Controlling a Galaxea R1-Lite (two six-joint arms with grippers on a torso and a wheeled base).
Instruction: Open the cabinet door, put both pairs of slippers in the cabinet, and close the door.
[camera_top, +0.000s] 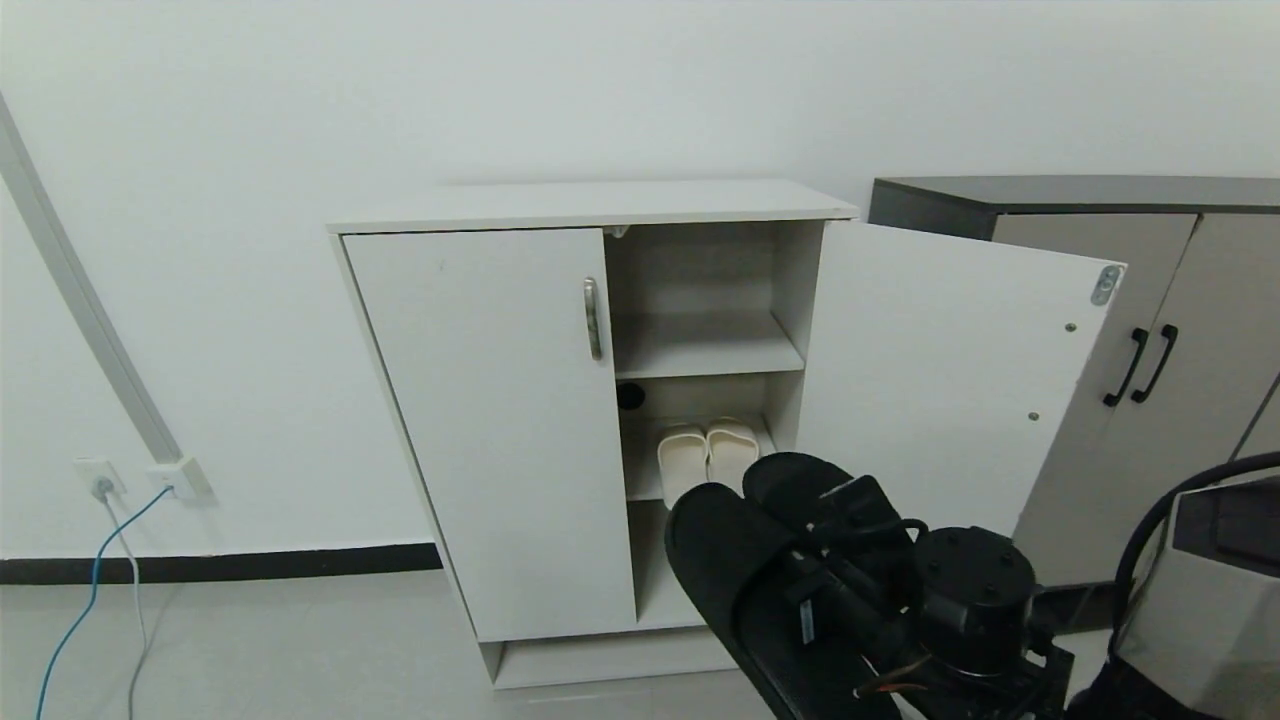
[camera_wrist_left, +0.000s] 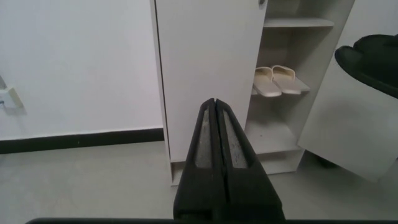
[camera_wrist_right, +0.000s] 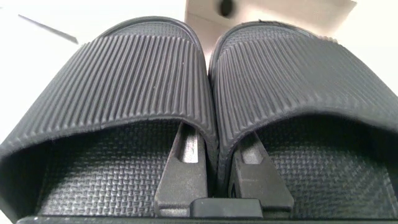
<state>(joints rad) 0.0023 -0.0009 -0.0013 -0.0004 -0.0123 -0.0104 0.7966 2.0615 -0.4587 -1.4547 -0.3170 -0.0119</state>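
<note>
Currently the right gripper (camera_wrist_right: 216, 140) is clamped on the adjoining inner walls of the black slippers (camera_top: 735, 545), one finger inside each, holding the pair before the cabinet (camera_top: 490, 420), near its open door (camera_top: 940, 380). The left gripper (camera_wrist_left: 216, 112) is fully closed and empty. The white slippers (camera_top: 708, 452) lie side by side on a shelf inside the cabinet.

The right arm (camera_top: 975, 600), at the lower right of the frame, is matte black at the wrist and gripper, with a round, drum-like wrist housing (camera_top: 972, 572) whose flat cap carries a few small screws. A black cable (camera_top: 893, 524) loops above it, and thin red and pale wires (camera_top: 880, 686) peek out below. The left pincer (camera_wrist_left: 216, 112) has two long black fingers (camera_wrist_left: 202, 149) faced with grey speckled pads, tapering to rounded tips.
</note>
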